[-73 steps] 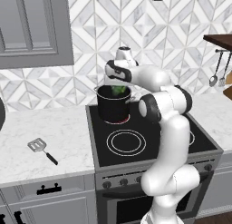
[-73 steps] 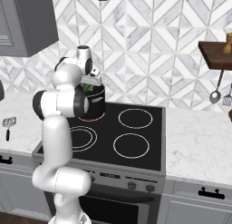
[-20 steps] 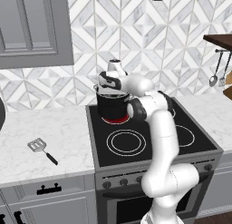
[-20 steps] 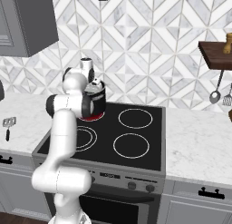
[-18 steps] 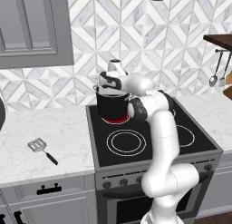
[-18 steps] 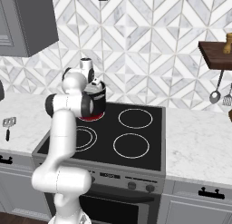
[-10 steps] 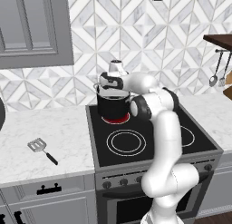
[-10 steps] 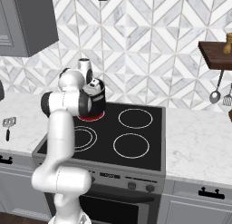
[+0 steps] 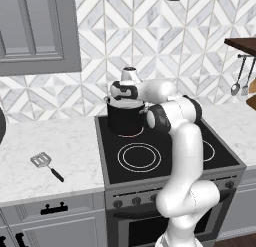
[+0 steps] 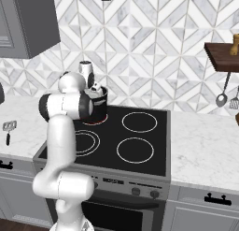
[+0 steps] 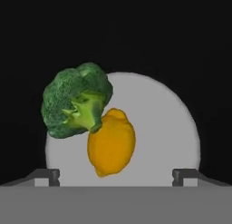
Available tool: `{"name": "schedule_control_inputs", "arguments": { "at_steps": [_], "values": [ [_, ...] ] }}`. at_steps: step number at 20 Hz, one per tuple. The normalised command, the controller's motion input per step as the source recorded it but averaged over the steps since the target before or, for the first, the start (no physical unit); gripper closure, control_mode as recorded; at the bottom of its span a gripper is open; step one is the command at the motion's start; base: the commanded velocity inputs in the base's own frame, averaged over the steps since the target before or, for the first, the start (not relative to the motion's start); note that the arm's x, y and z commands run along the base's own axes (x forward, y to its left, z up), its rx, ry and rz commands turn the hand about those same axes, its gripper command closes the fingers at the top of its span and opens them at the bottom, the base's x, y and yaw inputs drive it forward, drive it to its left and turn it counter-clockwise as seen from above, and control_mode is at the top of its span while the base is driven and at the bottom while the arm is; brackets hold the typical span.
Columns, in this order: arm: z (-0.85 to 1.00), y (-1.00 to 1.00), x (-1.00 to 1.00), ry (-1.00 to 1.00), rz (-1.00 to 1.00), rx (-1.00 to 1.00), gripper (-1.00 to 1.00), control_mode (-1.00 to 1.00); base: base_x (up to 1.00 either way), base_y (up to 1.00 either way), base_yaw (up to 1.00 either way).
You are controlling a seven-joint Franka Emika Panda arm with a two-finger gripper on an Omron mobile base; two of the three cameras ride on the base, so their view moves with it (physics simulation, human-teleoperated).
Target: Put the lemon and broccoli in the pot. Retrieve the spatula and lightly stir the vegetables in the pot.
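Observation:
Looking straight down the hand view, the broccoli [image 11: 77, 105] lies on the pot's grey bottom [image 11: 167, 128], its stem overlapping the lemon [image 11: 112, 143] beside it. My gripper [image 11: 116, 173] is open, its fingertips [image 11: 50, 175] spread wide with nothing between them. In the base views the gripper [image 9: 125, 93] [image 10: 95, 90] hovers at the mouth of the black pot [image 9: 125, 118] [image 10: 100, 107], which stands on the back left burner. The spatula [image 9: 44, 162] [image 10: 9, 128] lies on the marble counter left of the stove.
The black stovetop [image 9: 165, 156] has several ringed burners. Metal ladle-like utensils [image 9: 236, 86] [image 10: 223, 95] hang under a wooden shelf [image 10: 221, 54] at the right. A grey wall cabinet [image 9: 35, 31] hangs at the upper left.
The gripper came down from above the pot to its mouth and let go of the broccoli, which now lies inside by the lemon. In the last second the arm shifted slightly and the pot settled back over its burner.

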Motion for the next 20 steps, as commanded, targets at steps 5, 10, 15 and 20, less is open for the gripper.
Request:
{"name": "schedule_control_inputs", "arguments": {
  "at_steps": [5, 10, 15, 20],
  "values": [
    [0.31, -0.03, 0.05, -0.04, 0.0, 0.0, -1.0, -1.0, 0.0, 0.0, 0.0],
    [0.33, 0.0, 0.0, -0.08, 0.0, 0.0, -1.0, -1.0, 0.0, 0.0, 0.0],
    [-0.21, -0.08, 0.12, -0.01, 0.0, 0.0, -1.0, -1.0, 0.0, 0.0, 0.0],
    [-0.12, -0.13, 0.02, -0.19, 0.03, -0.01, -1.0, -1.0, 0.0, 0.0, 0.0]
  ]
}}
